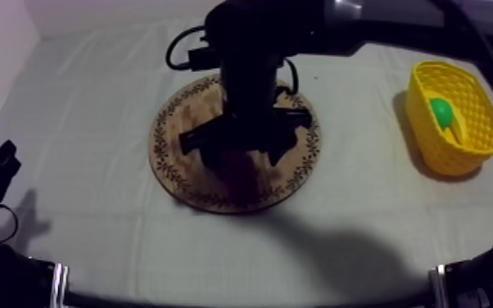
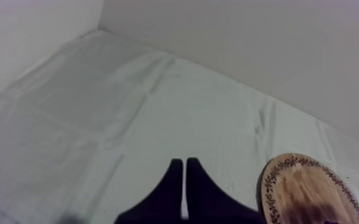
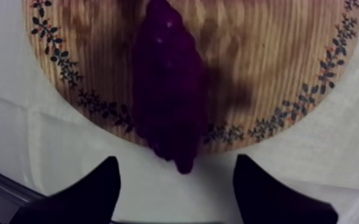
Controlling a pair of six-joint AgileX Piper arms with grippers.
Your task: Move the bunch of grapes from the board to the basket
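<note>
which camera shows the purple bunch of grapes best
The right wrist view: the purple bunch of grapes lies unobstructed on the round wooden board, ahead of the open right gripper. In the top view the right arm covers it, leaving a dark patch. The left wrist view takes in the board's edge and cloth.

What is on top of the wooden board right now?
The bunch of grapes lies on the wooden board, one end reaching the rim. From above, the right arm covers most of it; the open right claw hangs over it.
</note>
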